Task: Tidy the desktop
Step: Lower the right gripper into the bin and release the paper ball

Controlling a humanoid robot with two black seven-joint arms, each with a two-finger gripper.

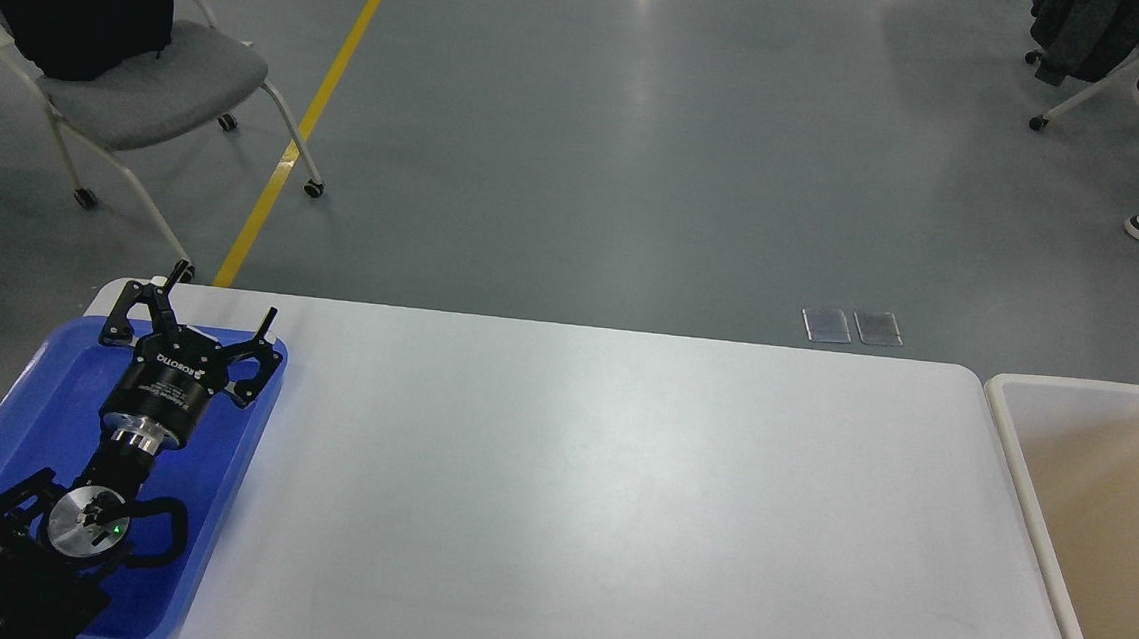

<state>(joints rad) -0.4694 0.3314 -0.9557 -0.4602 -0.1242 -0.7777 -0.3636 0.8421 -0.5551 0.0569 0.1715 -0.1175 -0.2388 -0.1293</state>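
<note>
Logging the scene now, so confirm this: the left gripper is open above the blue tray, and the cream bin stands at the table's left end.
Wrong on the bin. The head view shows the cream bin at the table's right end. The left gripper is open above the blue tray.

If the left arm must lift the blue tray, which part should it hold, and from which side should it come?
Probably the raised rim of the blue tray, on its long right edge, approached from above. The tray lies flat on the desktop, so only the upturned lip gives the two fingers something to pinch. The left gripper is open and already hovers over the far right corner, close to that edge.
</note>
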